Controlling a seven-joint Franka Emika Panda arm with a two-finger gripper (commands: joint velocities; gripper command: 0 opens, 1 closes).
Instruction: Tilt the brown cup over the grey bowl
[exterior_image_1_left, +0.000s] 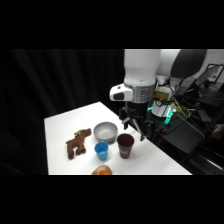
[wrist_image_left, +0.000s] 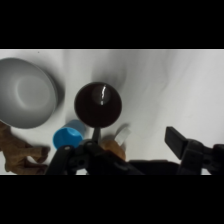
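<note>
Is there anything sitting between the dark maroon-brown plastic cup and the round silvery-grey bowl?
Nothing: in the side view only bare white table separates the brown cup from the grey bowl.

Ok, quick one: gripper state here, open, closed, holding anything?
Gripper: open, holding nothing, fingers apart above the brown cup, which stands upright on the table.

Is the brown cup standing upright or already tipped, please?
Upright: the brown cup stands on its base beside the grey bowl, rim upward.

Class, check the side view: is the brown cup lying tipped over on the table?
No, the brown cup stands upright on the table, open rim up, beside the grey bowl.
</note>
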